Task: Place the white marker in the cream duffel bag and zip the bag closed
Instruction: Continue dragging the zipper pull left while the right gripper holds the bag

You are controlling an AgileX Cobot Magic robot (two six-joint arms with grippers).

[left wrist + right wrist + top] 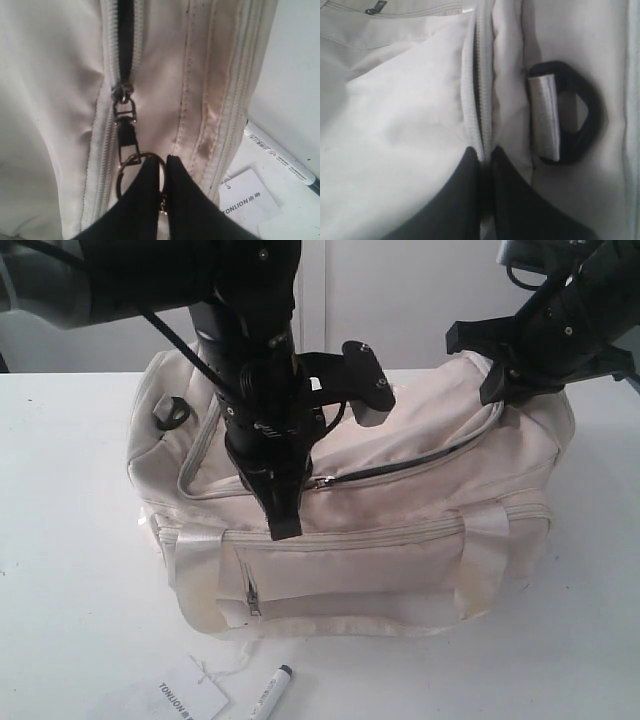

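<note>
The cream duffel bag [400, 560] lies on the white table with its top zipper [410, 462] partly open, showing a dark gap to the right of the slider [322, 481]. My left gripper [285, 528] stands over the middle of the bag, shut on the gold keyring [121, 172] that hangs from the slider [122, 95]. My right gripper [500, 390] is shut on the bag's fabric [395, 125] at the zipper's right end [477, 100]. The white marker [270, 692] lies on the table in front of the bag, dark cap to the right, outside the bag [50, 100].
A white paper tag [190, 695] with black lettering lies beside the marker [280, 160], tied by a thread. Black rings sit at the bag's ends [172, 412] [585, 120]. A small front pocket [330, 580] faces the table's near edge. A wall stands behind.
</note>
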